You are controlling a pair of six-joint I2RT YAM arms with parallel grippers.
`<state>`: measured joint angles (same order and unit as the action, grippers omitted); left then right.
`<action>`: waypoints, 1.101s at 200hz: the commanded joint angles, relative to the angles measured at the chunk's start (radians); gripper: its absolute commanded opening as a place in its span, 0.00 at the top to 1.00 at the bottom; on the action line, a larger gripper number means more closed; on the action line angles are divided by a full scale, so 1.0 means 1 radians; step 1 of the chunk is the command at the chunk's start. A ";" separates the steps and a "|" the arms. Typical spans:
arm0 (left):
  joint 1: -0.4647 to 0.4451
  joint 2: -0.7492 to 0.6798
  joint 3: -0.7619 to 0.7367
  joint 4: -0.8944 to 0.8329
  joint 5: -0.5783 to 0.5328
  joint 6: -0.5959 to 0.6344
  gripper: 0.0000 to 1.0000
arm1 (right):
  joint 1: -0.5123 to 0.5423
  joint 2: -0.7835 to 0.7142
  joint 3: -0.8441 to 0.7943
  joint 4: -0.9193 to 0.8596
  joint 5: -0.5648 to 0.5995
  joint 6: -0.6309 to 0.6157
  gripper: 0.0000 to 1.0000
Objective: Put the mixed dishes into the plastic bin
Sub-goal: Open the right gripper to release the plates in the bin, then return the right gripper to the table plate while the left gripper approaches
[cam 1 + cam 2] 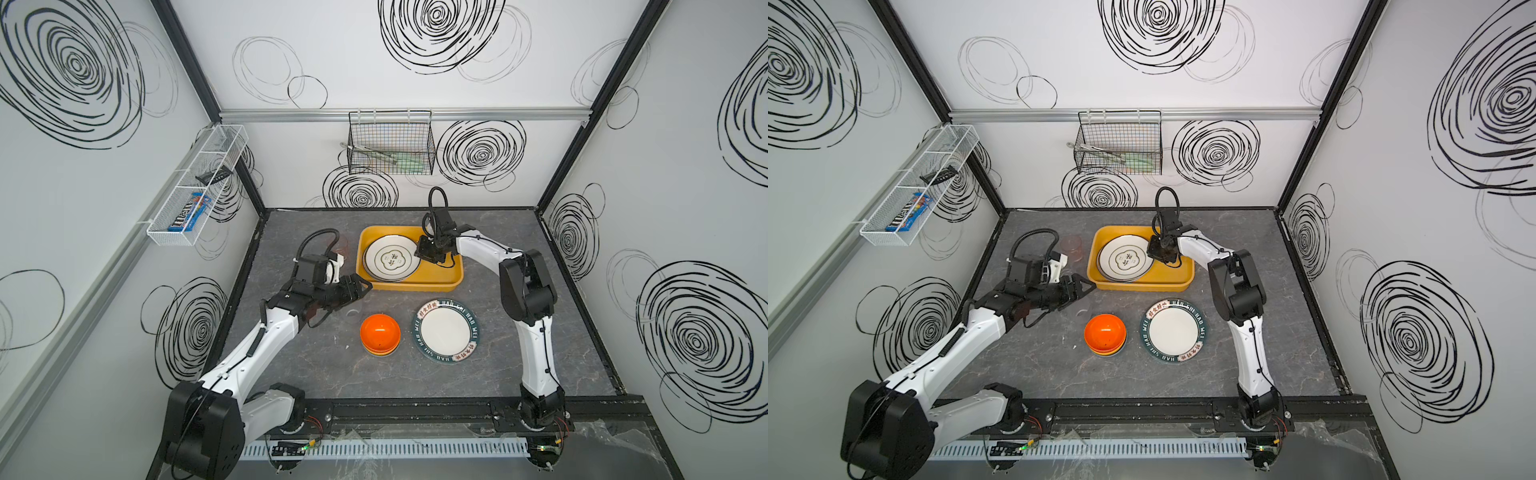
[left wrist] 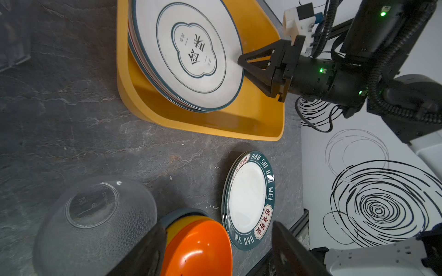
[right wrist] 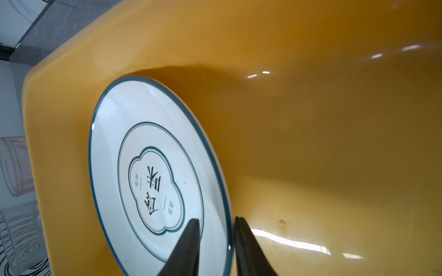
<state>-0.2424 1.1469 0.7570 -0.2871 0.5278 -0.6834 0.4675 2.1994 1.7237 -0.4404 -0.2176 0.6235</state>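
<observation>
Plate, round, glossy, in yellow plastic bin, right jaws loose astride rim, left jaws wide

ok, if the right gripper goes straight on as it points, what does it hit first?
The top plate in the yellow bin. The right gripper straddles its rim, so the rim would probably run deeper between the jaws.

We see a yellow-orange plastic bin. The top plate inside the bin is white with a thin teal rim, teal clover outline and black characters. In front of the bin, the green-banded plate carries white letters and red characters; the bowls show orange over yellow.
</observation>
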 commanded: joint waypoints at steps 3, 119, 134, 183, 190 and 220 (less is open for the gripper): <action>0.010 -0.013 -0.010 0.038 0.012 -0.005 0.27 | 0.013 0.024 0.041 -0.052 0.026 -0.014 0.66; -0.012 -0.028 -0.022 0.045 0.012 -0.008 0.28 | 0.015 -0.182 -0.094 -0.064 0.040 -0.039 0.64; -0.027 -0.027 -0.019 0.046 0.009 -0.010 0.28 | 0.015 -0.223 -0.131 -0.057 0.025 -0.043 0.64; -0.114 -0.006 0.007 0.042 -0.024 -0.011 0.31 | 0.013 -0.382 -0.280 -0.041 -0.012 -0.065 0.64; -0.128 0.001 0.016 0.040 -0.029 -0.011 0.31 | 0.013 -0.411 -0.308 -0.040 -0.019 -0.068 0.64; -0.207 0.045 0.067 0.021 -0.072 0.003 0.32 | 0.009 -0.534 -0.425 -0.043 -0.041 -0.080 0.64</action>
<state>-0.3992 1.1568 0.7586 -0.2901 0.5014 -0.6922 0.4778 1.7622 1.3685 -0.4782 -0.2317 0.5671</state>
